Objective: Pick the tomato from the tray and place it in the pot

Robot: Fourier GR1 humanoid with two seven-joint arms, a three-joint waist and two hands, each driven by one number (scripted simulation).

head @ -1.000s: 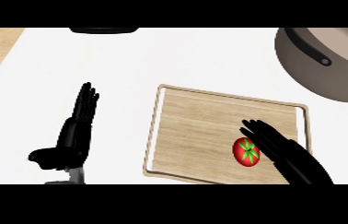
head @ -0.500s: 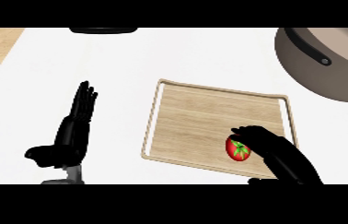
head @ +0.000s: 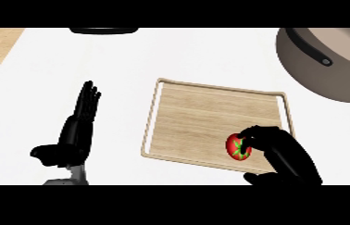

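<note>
Tomato [head: 237, 146] sits on the tray [head: 205, 113], at roughly 5 o'clock from the tray's centre, near the front rim. Right hand [head: 284, 152] is curled round the tomato from its 3 o'clock side, fingers over the top, thumb below. Tray lies flat on the white counter [head: 137, 62]. Pot [head: 318, 64] at 1 o'clock from the tray, a small gap between them, cut by the frame edge. Left hand [head: 75, 134] rests at 9 o'clock of the tray, fingers straight, holding nothing.
</note>
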